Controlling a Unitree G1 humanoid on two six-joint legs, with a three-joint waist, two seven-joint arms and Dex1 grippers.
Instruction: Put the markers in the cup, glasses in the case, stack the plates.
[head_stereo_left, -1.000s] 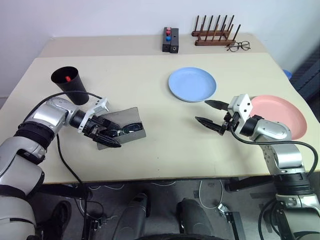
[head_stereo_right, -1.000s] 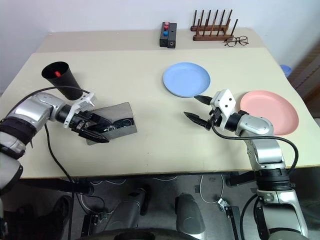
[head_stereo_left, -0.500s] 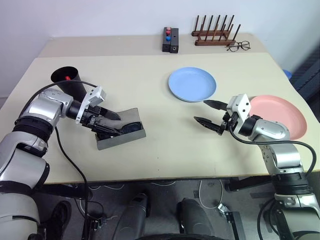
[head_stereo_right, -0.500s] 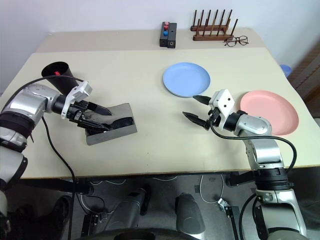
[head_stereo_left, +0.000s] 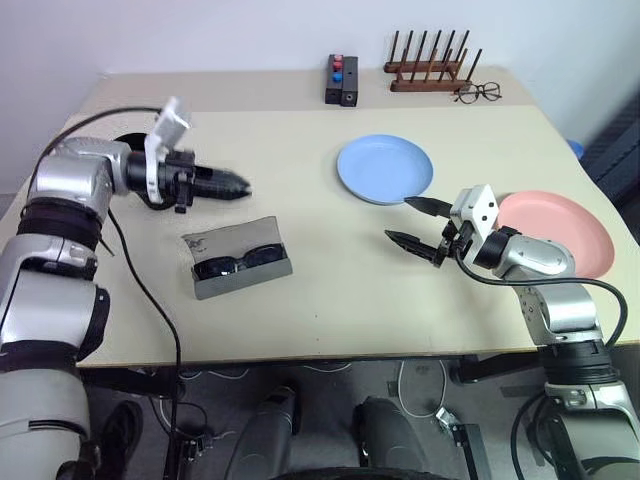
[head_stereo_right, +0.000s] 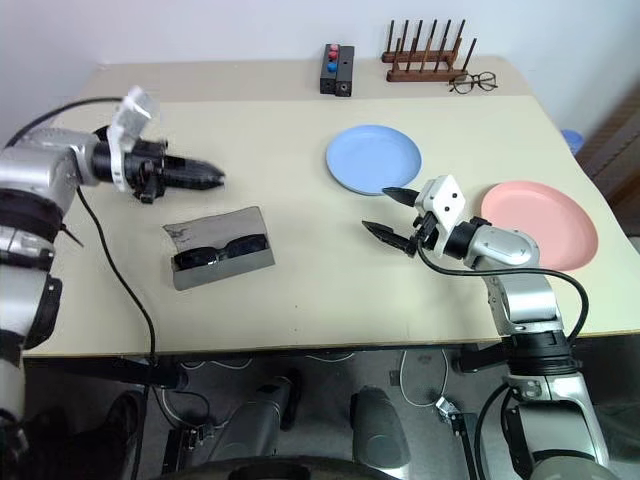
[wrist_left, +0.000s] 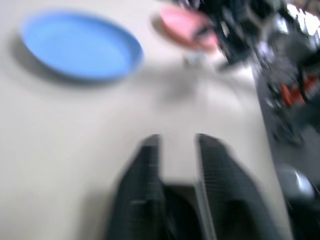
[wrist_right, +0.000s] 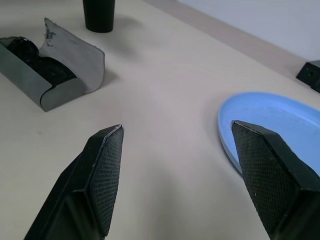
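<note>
The grey case (head_stereo_left: 238, 262) lies open on the table with the black glasses (head_stereo_left: 236, 263) inside, its lid (head_stereo_left: 228, 238) tilted back. My left gripper (head_stereo_left: 238, 184) hovers above and behind the case, shut and empty, pointing toward the plates. The black cup (wrist_right: 99, 12) stands behind my left arm. The markers are hidden. The light blue plate (head_stereo_left: 385, 168) sits mid-table and the pink plate (head_stereo_left: 565, 230) lies at the right. Between the two plates, my right gripper (head_stereo_left: 410, 222) hangs open and holds nothing.
At the back stand a black block with red and blue tops (head_stereo_left: 341, 80), a wooden peg rack (head_stereo_left: 428, 72) and wire-rimmed eyeglasses (head_stereo_left: 478, 93). A cable trails from my left arm past the table's front edge.
My left gripper has drawn out of the case, risen and shut, leaving the glasses lying inside. The right arm has stayed still.
</note>
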